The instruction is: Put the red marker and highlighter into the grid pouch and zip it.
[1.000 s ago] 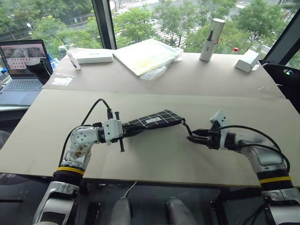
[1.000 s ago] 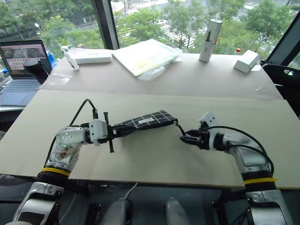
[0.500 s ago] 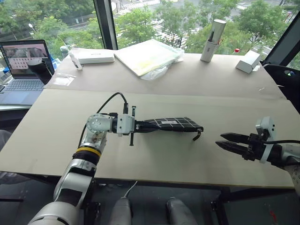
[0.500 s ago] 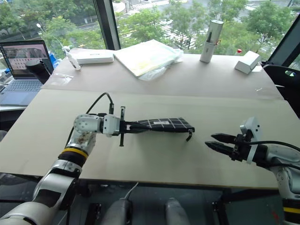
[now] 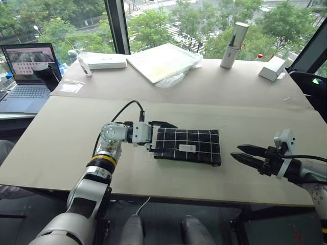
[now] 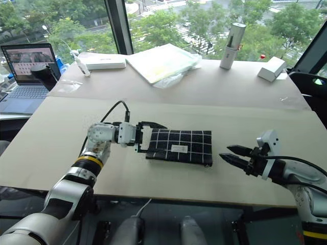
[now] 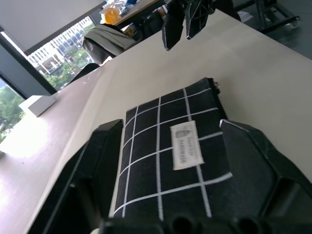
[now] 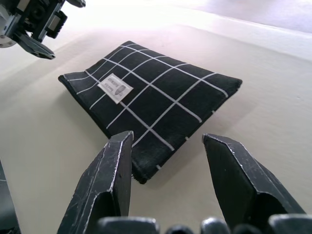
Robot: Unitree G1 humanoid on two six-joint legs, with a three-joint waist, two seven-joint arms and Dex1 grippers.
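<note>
office or lab upper floor, laptop point(image 5: 25, 71) on side desk beside counter point(image 5: 66, 132), glass wall behind counter, treetops and street below

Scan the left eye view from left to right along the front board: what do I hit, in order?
Left gripper, open at the pouch's left edge → grid pouch, lying flat → bare board → right gripper, open and apart from the pouch.
</note>
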